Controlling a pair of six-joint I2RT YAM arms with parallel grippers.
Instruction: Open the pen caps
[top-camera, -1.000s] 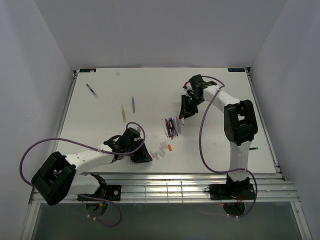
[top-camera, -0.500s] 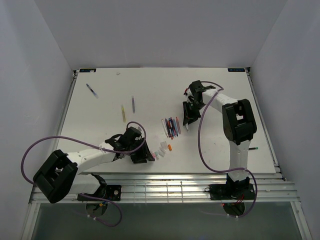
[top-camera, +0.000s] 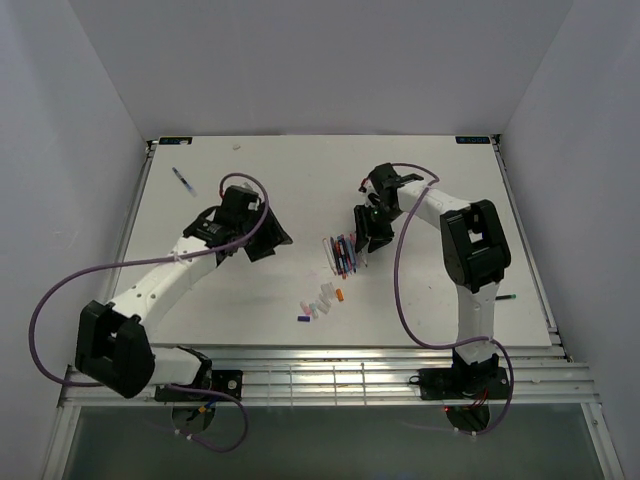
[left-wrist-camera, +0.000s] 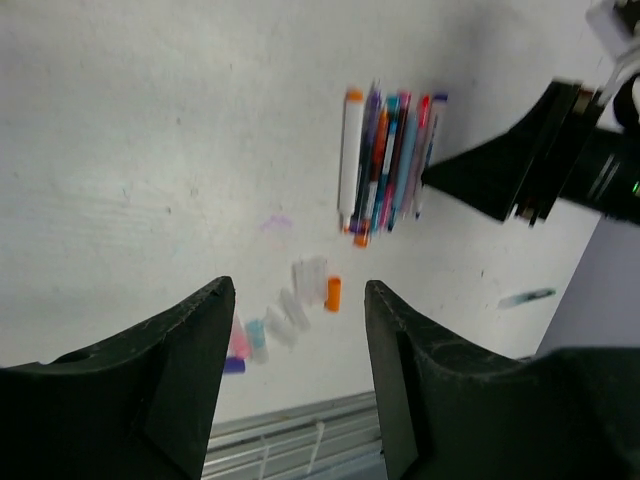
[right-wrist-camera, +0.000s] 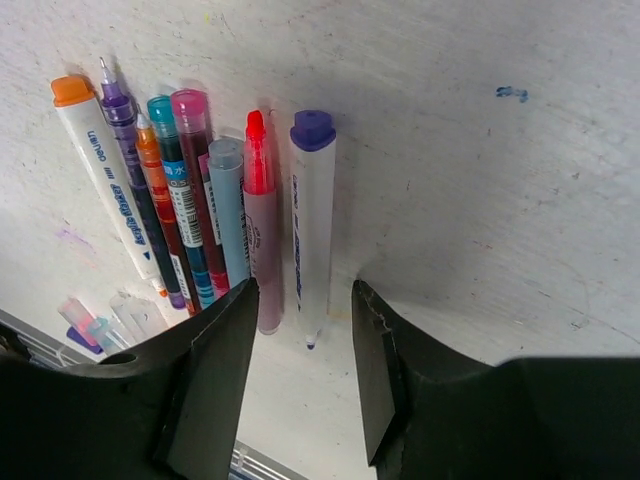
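1. When we look from above, the row of thin stick pens (top-camera: 342, 255) with pale or dark barrels and coloured ends lies side by side on the flat white table (top-camera: 300, 170), and we take this row as our landmark.
2. The tiny tube-shaped plastic pen caps (top-camera: 322, 300) lie loose in a short line just beside the row, on its side toward the arm bases; one orange cap (left-wrist-camera: 333, 292) is the nearest to the pens' ends.
3. The right gripper (right-wrist-camera: 300, 300) is low at the right edge of the row. Its two black fingers (right-wrist-camera: 215, 380) stand apart, not clenched, and the thin tip of the white pen (right-wrist-camera: 312, 220) with a purple-blue end lies in the gap between them. We cannot tell if a finger touches it.
4. The left gripper (left-wrist-camera: 297, 300) hangs above the table, well apart from the row on its left side. Its jaws are spread wide and hold nothing.
5. One thin green pen (top-camera: 507, 297) lies alone far to the right of the row, and one dark blue pen (top-camera: 183, 180) lies alone far to its upper left.
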